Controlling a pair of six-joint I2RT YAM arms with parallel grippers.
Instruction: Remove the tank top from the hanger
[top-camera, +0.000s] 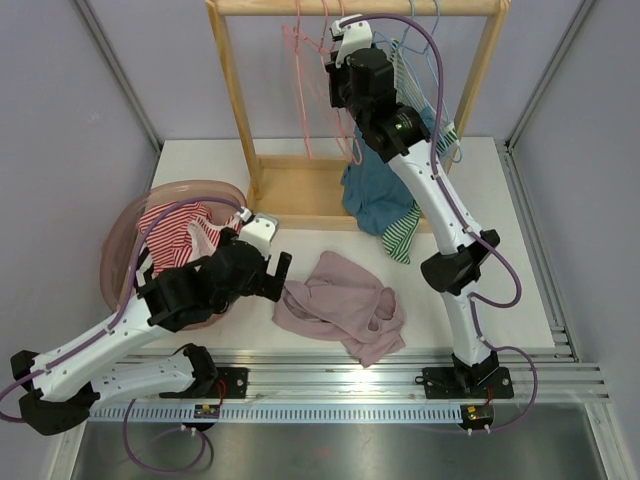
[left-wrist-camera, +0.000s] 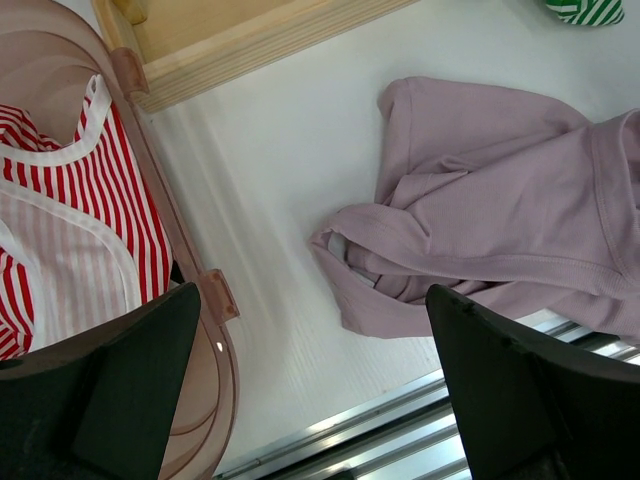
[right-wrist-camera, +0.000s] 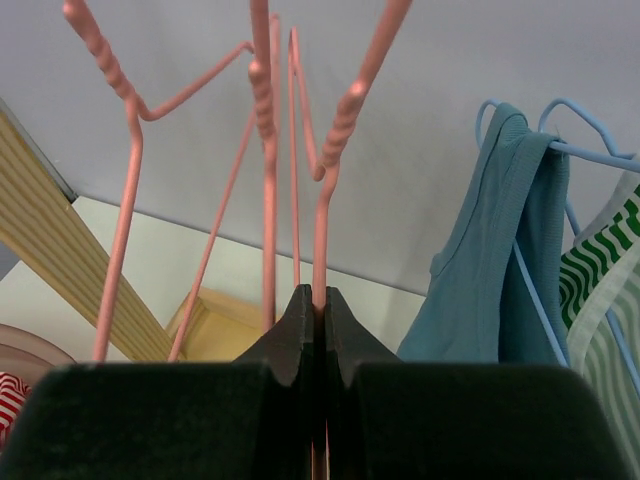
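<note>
Pinching the wire of a bare pink hanger (right-wrist-camera: 268, 150) at the top centre of the overhead view, the right tool (right-wrist-camera: 315, 300) is clamped closed. The left tool (left-wrist-camera: 310, 340) gapes wide and empty at lower left. The mauve tank top (left-wrist-camera: 500, 210) lies crumpled on the desk (left-wrist-camera: 270, 180) at centre. It looks light and limp, best pinched at a strap or fold.

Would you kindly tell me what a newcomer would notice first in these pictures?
The right hand, raised high at the wooden rack, is shut on a bare pink hanger. Below, a crumpled mauve top lies on the table in front of the rack, with the open left hand just beside it. At the far left, a red-striped top sits in a pink basket.
</note>
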